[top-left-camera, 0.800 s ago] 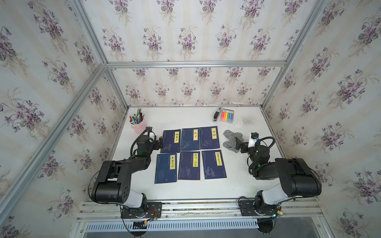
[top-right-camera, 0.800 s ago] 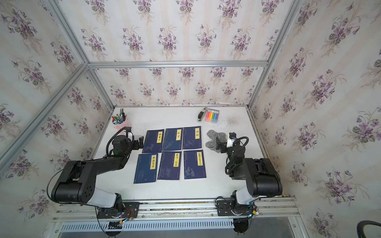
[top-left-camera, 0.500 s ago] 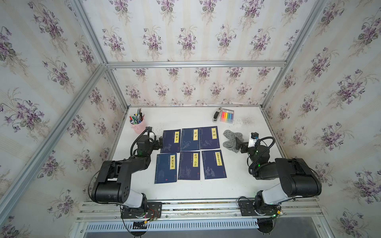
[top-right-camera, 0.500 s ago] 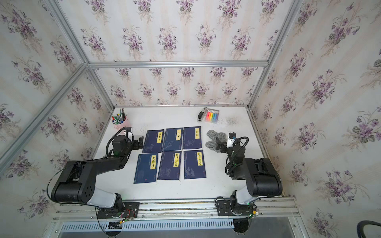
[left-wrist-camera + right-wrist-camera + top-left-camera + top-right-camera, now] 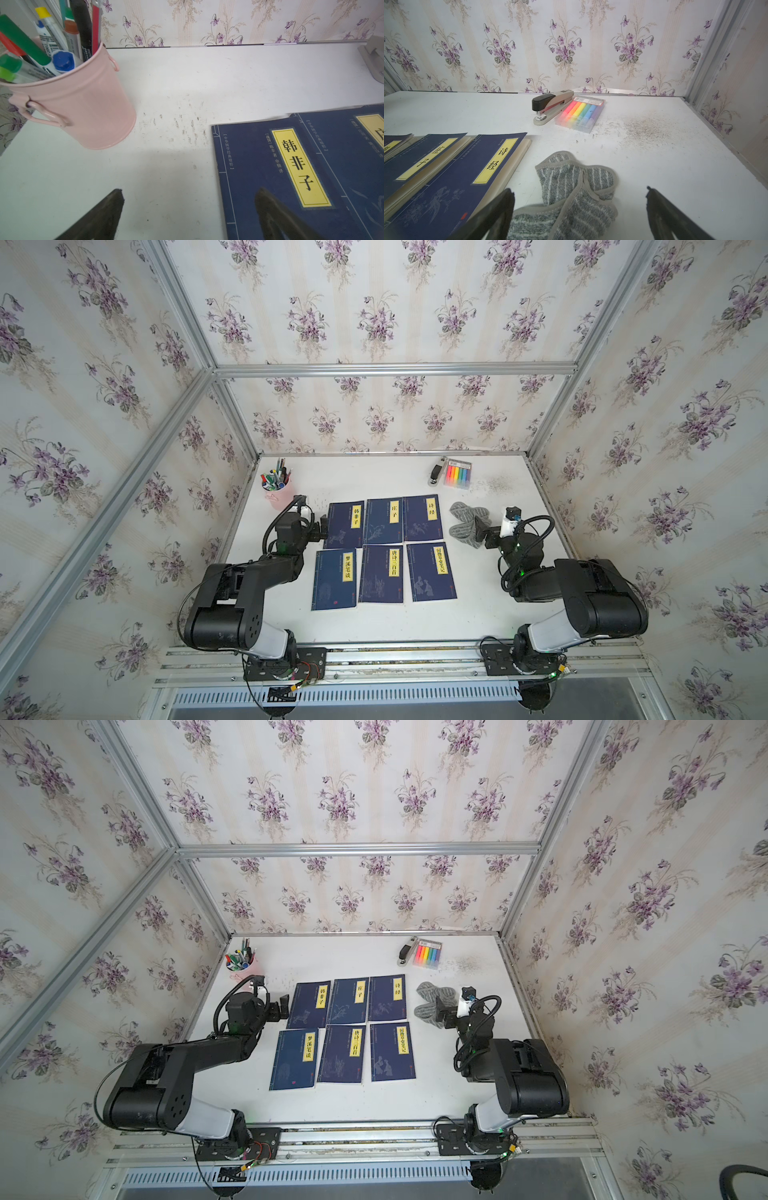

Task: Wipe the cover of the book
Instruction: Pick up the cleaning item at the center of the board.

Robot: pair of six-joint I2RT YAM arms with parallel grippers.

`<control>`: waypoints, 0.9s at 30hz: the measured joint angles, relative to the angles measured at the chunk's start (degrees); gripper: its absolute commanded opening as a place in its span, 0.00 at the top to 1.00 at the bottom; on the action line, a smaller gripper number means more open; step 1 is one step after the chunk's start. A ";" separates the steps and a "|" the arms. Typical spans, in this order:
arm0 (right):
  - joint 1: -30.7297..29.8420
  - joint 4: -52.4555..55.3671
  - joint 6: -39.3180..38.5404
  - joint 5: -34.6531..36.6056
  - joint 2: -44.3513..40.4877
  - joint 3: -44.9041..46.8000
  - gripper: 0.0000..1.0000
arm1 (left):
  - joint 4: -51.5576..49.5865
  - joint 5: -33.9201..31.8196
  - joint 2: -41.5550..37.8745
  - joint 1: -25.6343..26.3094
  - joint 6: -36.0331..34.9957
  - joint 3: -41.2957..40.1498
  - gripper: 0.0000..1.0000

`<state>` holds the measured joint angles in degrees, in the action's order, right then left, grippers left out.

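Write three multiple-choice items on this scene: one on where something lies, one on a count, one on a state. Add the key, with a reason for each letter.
1. Where does the grey cloth lie?
A. On the table, beside the far row of blue books, on the right arm's side.
B. Spread over a book.
C. Hanging off the table's front edge.

2. How many blue books lie on the table?
A. Four.
B. Six.
C. Eight.

3. How do the right gripper's jaws stand?
A. Shut on the cloth.
B. Open, one on each side of the cloth.
C. Shut on nothing.

Key:
1 A: both top views show the cloth on bare table next to the far row's end book.
2 B: the books lie in two rows of three.
3 B: the right wrist view shows the fingers wide apart with the cloth between them.
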<state>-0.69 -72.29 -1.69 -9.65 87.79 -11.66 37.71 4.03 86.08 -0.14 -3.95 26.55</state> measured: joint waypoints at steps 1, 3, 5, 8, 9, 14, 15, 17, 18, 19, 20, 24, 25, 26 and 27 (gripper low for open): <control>0.00 0.00 0.02 0.02 0.00 0.00 0.01 | 0.00 0.00 0.00 0.00 0.00 0.00 0.00; 0.00 0.22 0.17 0.37 0.00 -0.17 0.01 | 0.02 0.00 0.00 0.00 0.00 0.00 0.00; 0.00 1.44 0.33 1.62 -0.59 -0.94 0.01 | 0.00 0.00 0.00 0.00 0.00 0.02 0.00; 0.00 3.41 0.81 3.04 -2.47 -1.97 0.01 | -2.45 0.00 -0.72 0.00 0.07 1.42 0.00; 0.00 4.11 1.20 3.32 -3.17 -2.21 0.01 | -3.10 -0.07 -1.09 0.00 0.22 1.97 0.00; 0.00 12.28 2.32 5.79 -6.99 -5.95 0.02 | -8.37 -1.36 -3.80 0.00 0.66 4.59 0.00; 0.00 14.08 3.06 5.99 -7.69 -6.95 0.02 | -9.88 -1.38 -4.17 0.07 0.85 5.40 0.00; 0.00 18.27 3.28 6.43 -8.81 -9.01 0.04 | -12.24 -1.51 -4.46 0.26 0.94 6.95 0.00; 0.00 21.14 3.61 6.75 -9.29 -10.43 0.05 | -13.64 -1.70 -4.48 0.55 1.01 7.67 0.00; 0.00 23.65 4.15 7.10 -9.64 -11.85 0.06 | -15.08 -1.68 -4.85 0.92 0.98 8.20 0.00; 0.00 26.82 4.81 7.26 -9.88 -13.68 0.07 | -17.09 -1.70 -5.66 1.49 0.96 8.81 0.00; 0.00 39.52 6.36 7.67 -9.27 -22.12 0.09 | -20.22 -2.32 -8.41 2.82 0.79 10.40 0.00; 0.00 42.25 6.60 7.69 -8.72 -24.00 0.09 | -21.00 -2.58 -9.14 2.82 0.81 10.45 0.00; -0.02 45.44 7.13 7.74 -8.02 -25.92 0.09 | -22.10 -2.64 -10.05 2.82 0.85 10.58 0.00; -0.09 48.68 7.76 7.91 -7.13 -27.71 0.09 | -23.37 -2.64 -10.95 2.84 0.96 10.86 0.00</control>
<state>-0.78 -23.62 6.07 -1.74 80.66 -39.38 14.35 1.39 75.13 2.70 -2.98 37.41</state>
